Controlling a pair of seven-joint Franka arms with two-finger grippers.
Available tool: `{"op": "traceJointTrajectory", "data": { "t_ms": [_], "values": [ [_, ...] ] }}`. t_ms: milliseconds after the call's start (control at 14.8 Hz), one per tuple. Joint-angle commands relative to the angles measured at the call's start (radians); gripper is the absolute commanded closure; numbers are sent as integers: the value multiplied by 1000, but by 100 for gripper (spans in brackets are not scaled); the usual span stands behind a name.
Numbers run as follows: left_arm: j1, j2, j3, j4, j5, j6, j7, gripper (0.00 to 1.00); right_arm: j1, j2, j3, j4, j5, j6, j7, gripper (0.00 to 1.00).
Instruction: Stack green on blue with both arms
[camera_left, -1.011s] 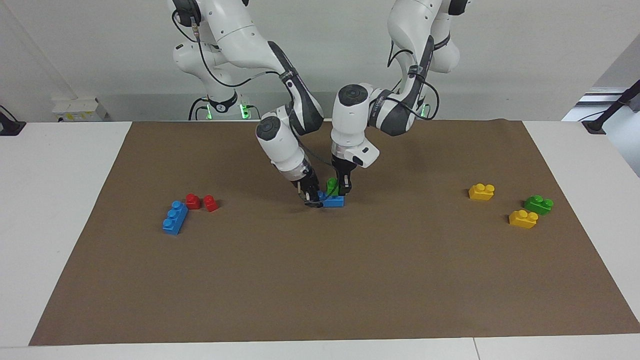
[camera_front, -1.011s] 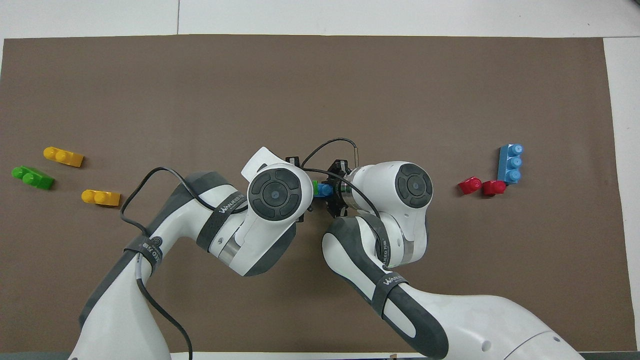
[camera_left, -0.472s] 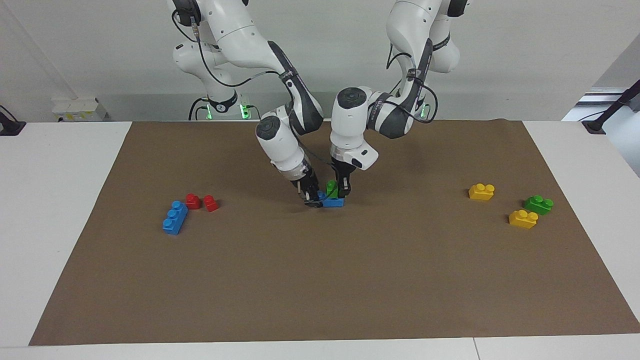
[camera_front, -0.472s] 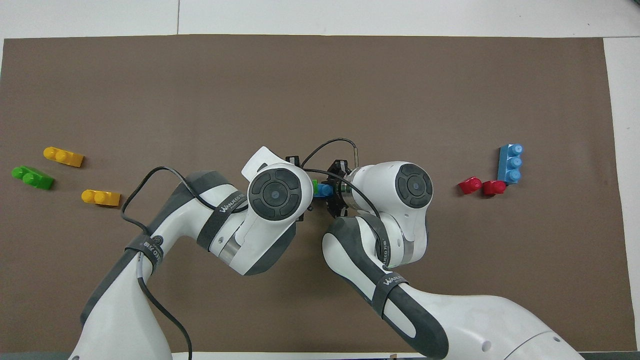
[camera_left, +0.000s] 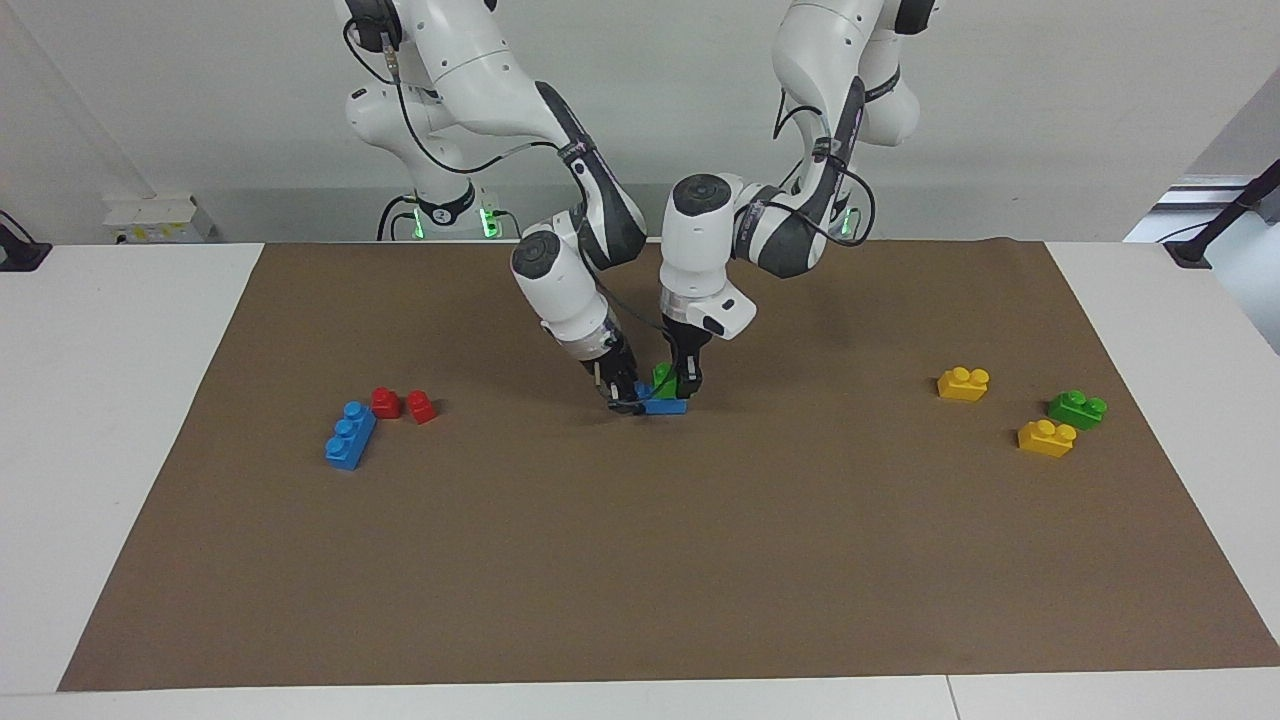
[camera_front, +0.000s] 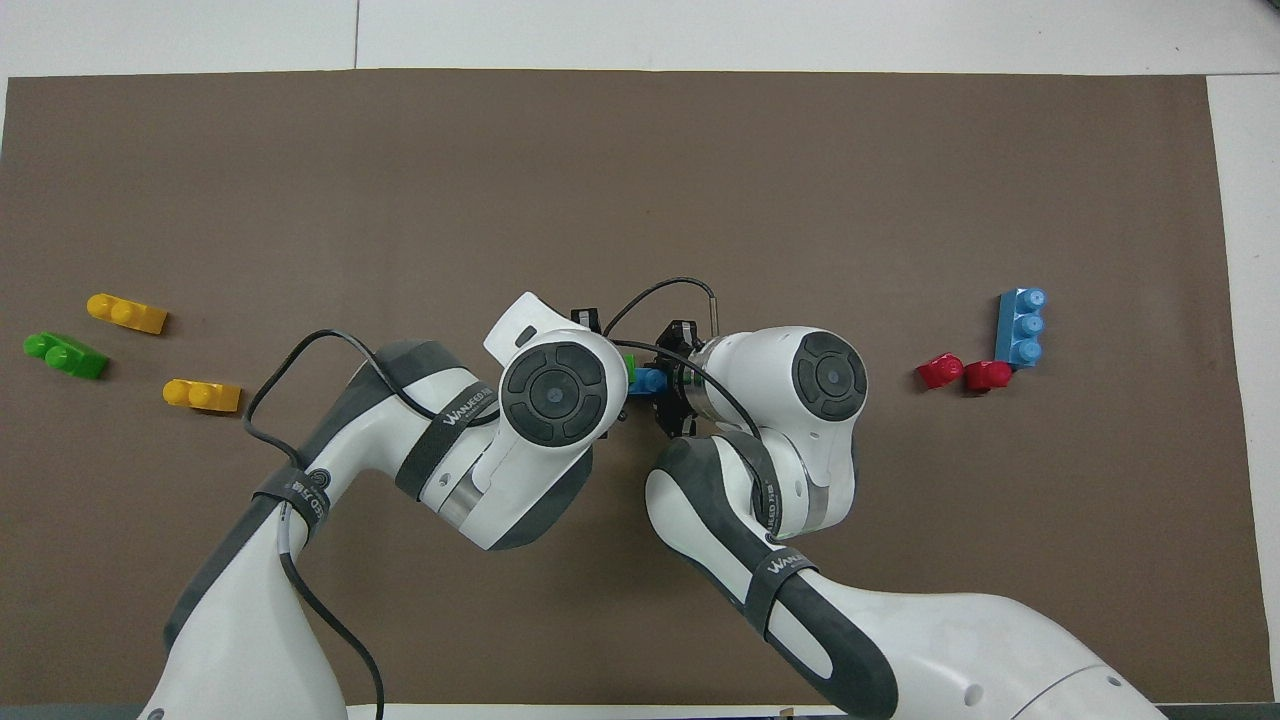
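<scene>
The green brick (camera_left: 663, 378) sits on the blue brick (camera_left: 666, 406) at the middle of the brown mat. My left gripper (camera_left: 686, 388) comes down from above and is shut on the green brick. At the blue brick's end toward the right arm, my right gripper (camera_left: 626, 400) leans in low and is shut on that brick. In the overhead view only slivers of the green brick (camera_front: 630, 366) and the blue brick (camera_front: 648, 381) show between the two wrists. The left gripper's tips are hidden there under its own wrist.
A second blue brick (camera_left: 350, 435) and two small red bricks (camera_left: 386, 402) lie toward the right arm's end. Two yellow bricks (camera_left: 963, 383) and a darker green brick (camera_left: 1077, 408) lie toward the left arm's end. All rest on the brown mat (camera_left: 640, 560).
My left arm has barely moved with the green brick in its grip. The right gripper and the blue brick have barely moved.
</scene>
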Motion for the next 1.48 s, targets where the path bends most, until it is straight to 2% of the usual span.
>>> {"op": "traceJointTrajectory", "data": {
  "t_ms": [0, 337, 943, 1011, 1078, 1348, 1415],
  "values": [
    [-15, 35, 13, -24, 35, 52, -33, 100, -8, 0, -1, -51, 30, 28, -54, 100],
    [-49, 26, 15, -57, 37, 31, -47, 100, -10, 0, -1, -51, 28, 28, -54, 100],
    [-36, 26, 18, -57, 54, 29, -64, 100, -13, 0, -1, -55, 30, 26, -71, 100],
    [-33, 26, 16, -54, 86, 28, -56, 82, -13, 0, -1, -55, 30, 28, -71, 100],
    [-32, 26, 16, -51, 92, 28, -54, 1, -15, 0, -1, -54, 30, 26, -70, 100],
    [-20, 11, 15, -53, 94, 20, -48, 0, -19, 0, -1, -52, 51, 23, -68, 100],
    [-18, 0, 15, -54, 94, 8, -41, 0, -19, 0, -1, -49, 65, 22, -71, 88]
  ]
}}
